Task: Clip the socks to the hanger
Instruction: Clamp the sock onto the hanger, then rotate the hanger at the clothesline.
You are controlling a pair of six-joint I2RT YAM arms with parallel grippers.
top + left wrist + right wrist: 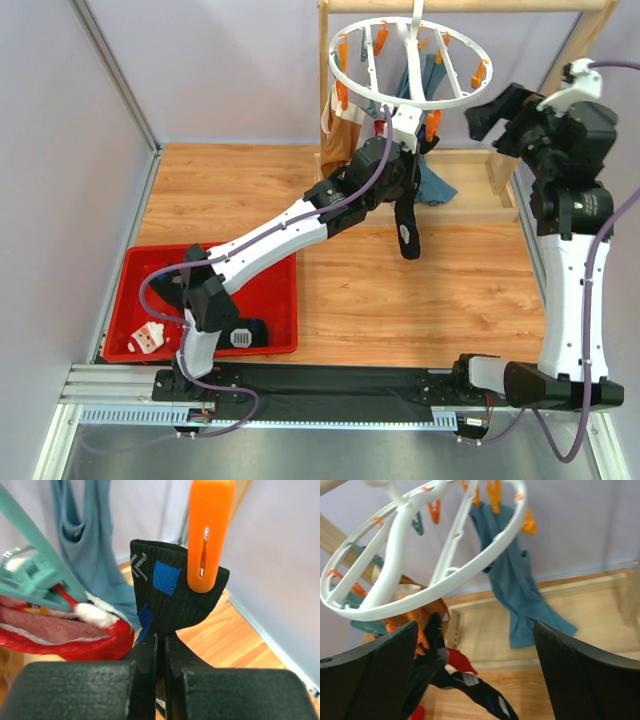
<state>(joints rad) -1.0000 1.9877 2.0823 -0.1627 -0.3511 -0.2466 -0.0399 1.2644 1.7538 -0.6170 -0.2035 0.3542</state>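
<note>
**A black sock is held up against an orange clip at the hanger's near rim.**

The black sock [172,597], marked with blue patches, is pinched between the closed fingers of the left claw [160,641], and its upper edge is overlapped by the orange clip [210,525]; whether the clip bites the fabric cannot be told. Just to its left, a red sock [75,636] is seen under a teal clip [37,577]. The white ring hanger [345,78] is hung at the far side of the counter [430,300], with a blue garment [517,585] dangling from it. The right claw [488,115] is held wide open to the right of the ring, gripping nothing. In the red tray [285,290] at the near left, a red-and-white sock [150,338] and a dark sock [240,337] are left lying.
</note>
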